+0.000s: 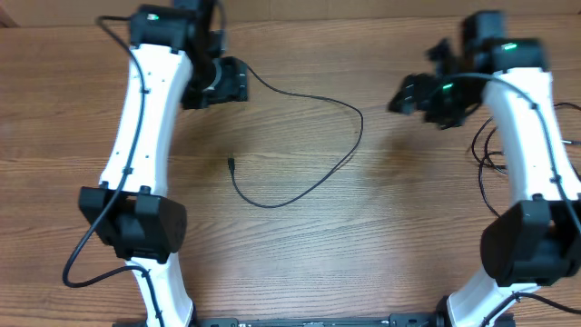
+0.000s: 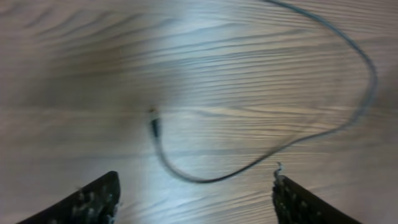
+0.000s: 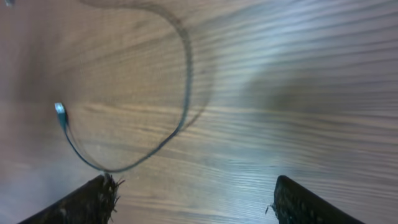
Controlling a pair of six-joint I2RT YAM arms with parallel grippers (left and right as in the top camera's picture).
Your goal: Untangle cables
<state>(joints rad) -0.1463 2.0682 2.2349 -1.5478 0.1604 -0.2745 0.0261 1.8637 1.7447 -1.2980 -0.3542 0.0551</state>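
Okay so, the thin black flexible cable [image 1: 361, 123] is lying in one big open curve across the middle of the brown wood-grain table [image 1: 300, 263]. It's running from up near the far edge by the left gripper [image 2: 194, 190], swinging out toward the right side, then curling back to its small plug end [image 1: 231, 163], which is sitting near the centre. It isn't crossing over itself anywhere I can see: no knots, and no other cord lying on top of it. Both grippers are moving above the table. The left gripper's black fingers are standing wide apart with nothing between them, and the right gripper [image 3: 193, 186] is looking the same, spread wide, empty and not touching the cable. Going by that, I'm guessing this cord is pretty much sorted. What's nagging me is the bunch of thin dark loops [image 1: 481, 154] at the right edge of the table beside the right arm. I can't tell whether that's another cord waiting to be dealt with or just the arm's own wiring. If it's a cable, that's what's left.
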